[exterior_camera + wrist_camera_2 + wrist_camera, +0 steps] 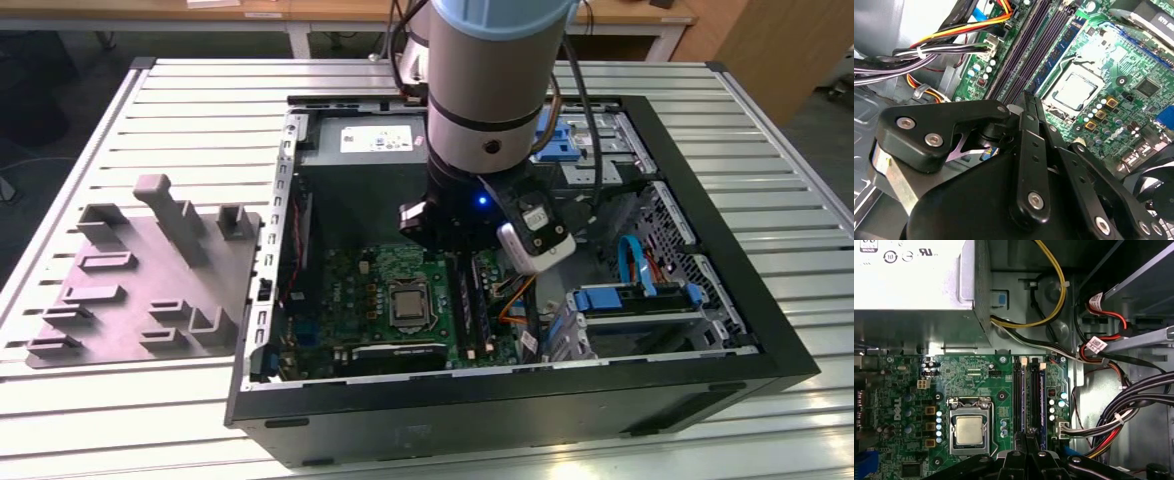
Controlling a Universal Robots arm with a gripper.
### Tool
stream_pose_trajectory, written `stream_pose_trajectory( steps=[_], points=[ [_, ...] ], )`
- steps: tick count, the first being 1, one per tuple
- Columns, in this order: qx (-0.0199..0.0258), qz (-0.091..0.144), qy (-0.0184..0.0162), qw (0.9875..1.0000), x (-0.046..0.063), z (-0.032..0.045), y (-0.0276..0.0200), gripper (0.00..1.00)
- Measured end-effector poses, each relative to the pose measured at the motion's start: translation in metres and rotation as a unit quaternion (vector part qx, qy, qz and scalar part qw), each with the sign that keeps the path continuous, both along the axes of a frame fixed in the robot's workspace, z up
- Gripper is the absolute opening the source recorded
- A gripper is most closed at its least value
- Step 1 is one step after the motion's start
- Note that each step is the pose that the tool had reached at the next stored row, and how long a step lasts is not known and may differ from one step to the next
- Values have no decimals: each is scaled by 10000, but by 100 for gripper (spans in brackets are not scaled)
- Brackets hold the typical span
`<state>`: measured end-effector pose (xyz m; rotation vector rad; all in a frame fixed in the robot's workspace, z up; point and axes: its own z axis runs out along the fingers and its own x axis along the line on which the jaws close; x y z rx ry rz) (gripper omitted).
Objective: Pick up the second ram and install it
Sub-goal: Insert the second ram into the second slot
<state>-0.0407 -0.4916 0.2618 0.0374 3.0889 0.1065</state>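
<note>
Gripper [1029,97] state?
— Fingers [1029,135] nearly together over the memory slots' [1019,60] end — holding anything, can't tell.
Second ram [1042,400]?
— On edge in a slot by the motherboard's [979,375] cabled edge, long axis pointing at the power supply [909,285].

An open black computer case [534,400] lies in the middle of a slatted metal counter [200,110]. Inside it, a green motherboard [354,290] carries a silver processor [404,302]. A grey power-supply box [360,145] sits toward the counter's far edge. Blue drive brackets [621,298] sit on the exterior view's right. A grey moulded fixture [147,290] rests by the counter's edge on the exterior view's left. In the first wrist view, a yellow cable [1050,262] loops beside the box.
</note>
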Motion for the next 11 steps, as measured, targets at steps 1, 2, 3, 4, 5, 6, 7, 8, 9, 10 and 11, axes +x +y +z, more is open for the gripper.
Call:
stream_pose_trajectory(
  steps=[1,2,3,4,5,6,7,8,9,10,11],
  points=[
    [0,0,0,10000,1,-7,-4,11],
    [0,0,1,10000,2,-13,-7,11],
    [-1,0,1,10000,3,-19,-10,11],
    [-1,-1,2,10000,4,-25,-14,11],
    [-1,-1,2,10000,6,-32,-17,11],
    [-1,-1,2,10000,7,-38,-21,11],
    [0,-2,2,10000,8,-45,-23,11],
    [0,-2,2,10000,9,-53,-25,11],
    [-1,-3,2,10000,11,-60,-26,11],
    [-1,-3,2,10000,12,-68,-27,11],
    [-1,-4,2,10000,14,-76,-28,11]
  ],
)
